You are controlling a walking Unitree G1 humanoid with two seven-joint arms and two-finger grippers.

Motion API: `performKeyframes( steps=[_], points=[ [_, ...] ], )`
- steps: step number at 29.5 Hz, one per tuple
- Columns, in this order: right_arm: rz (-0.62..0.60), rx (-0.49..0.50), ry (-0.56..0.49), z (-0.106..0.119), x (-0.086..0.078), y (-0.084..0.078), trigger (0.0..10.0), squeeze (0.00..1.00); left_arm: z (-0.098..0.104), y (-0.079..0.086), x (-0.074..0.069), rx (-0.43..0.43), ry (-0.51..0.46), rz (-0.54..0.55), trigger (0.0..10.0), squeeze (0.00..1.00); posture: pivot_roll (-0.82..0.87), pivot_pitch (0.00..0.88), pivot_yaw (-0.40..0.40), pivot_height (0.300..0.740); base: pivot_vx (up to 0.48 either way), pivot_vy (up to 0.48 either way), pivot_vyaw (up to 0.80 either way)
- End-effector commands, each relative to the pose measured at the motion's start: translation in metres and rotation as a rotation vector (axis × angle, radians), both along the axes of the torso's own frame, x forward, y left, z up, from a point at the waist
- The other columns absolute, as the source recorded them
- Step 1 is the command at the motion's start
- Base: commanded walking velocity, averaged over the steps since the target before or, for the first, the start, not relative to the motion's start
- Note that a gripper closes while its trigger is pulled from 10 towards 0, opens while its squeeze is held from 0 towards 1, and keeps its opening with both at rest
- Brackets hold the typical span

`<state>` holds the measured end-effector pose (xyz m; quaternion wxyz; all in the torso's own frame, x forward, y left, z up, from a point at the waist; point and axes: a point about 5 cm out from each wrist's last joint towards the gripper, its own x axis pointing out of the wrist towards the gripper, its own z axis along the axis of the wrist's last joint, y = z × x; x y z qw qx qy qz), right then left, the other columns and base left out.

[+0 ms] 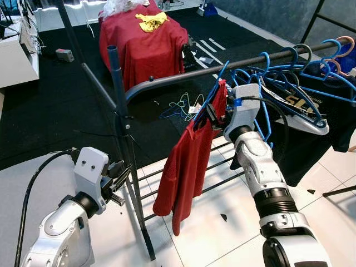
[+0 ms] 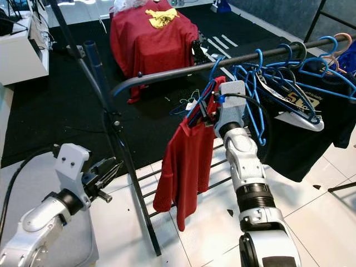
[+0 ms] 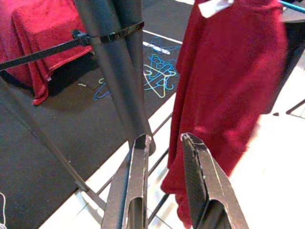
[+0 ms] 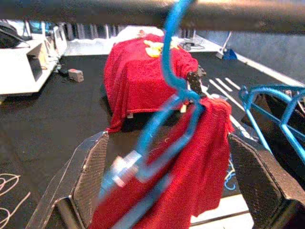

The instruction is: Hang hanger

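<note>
1. Two grippers are in my views; the right gripper (image 4: 167, 191) does the work, raised to the rail (image 1: 222, 65) of the clothes rack, its fingers (image 4: 88, 176) spread wide with the blue hanger (image 4: 164, 129) between them.
2. From the wrist camera, I judge the fingers are not pinching anything: the hanger sits in the gap, clear of both pads, though motion blur keeps me from being certain.
3. Directly above the right gripper, the hanger's hook (image 4: 170, 43) curls over the dark rail, so I judge the hanger already carries its own weight there.
4. Below and in front of that gripper hangs the red shirt (image 1: 189, 167), draped lopsidedly, most of its cloth on the side away from the arm.
5. Beyond the gripper, further along the rail, other blue hangers (image 1: 289, 83) crowd together with a black garment (image 1: 311, 133); I guess this spot was chosen to stay clear of them.
6. Held low beside the rack's upright post (image 3: 119, 71), my left gripper (image 3: 164, 143) has its fingers slightly parted and holds nothing.
7. Next I would draw the right arm back gently, watching that a finger does not snag the shirt.
</note>
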<state>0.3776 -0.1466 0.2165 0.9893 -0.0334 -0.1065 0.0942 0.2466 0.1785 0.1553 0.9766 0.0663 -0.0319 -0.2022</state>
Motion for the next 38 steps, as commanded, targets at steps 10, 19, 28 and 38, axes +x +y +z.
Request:
performKeyframes(
  steps=[10, 19, 28, 38],
  points=[
    [0.027, 0.011, -0.020, 0.014, -0.003, 0.008, 10.0, 0.00, -0.001, -0.002, -0.003, -0.013, 0.017, -0.020, 10.0, 0.00, 0.04, 0.160, 0.007, 0.740, 0.000, 0.000, 0.00],
    [0.000, -0.004, 0.146, 0.003, 0.010, -0.003, 10.0, 0.00, -0.002, -0.003, 0.000, -0.010, 0.025, -0.039, 10.0, 0.00, 0.04, 0.159, 0.014, 0.740, 0.000, 0.000, 0.00],
    [-0.006, -0.021, 0.222, 0.016, 0.031, -0.017, 10.0, 0.00, -0.001, 0.002, 0.002, 0.007, 0.024, -0.041, 10.0, 0.00, 0.05, 0.157, 0.011, 0.740, 0.000, 0.000, 0.00],
    [0.008, -0.031, 0.235, 0.019, 0.035, -0.017, 10.0, 0.00, 0.000, 0.005, 0.002, 0.016, 0.021, -0.035, 10.0, 0.00, 0.06, 0.154, 0.011, 0.740, 0.000, 0.000, 0.00]
  ],
)
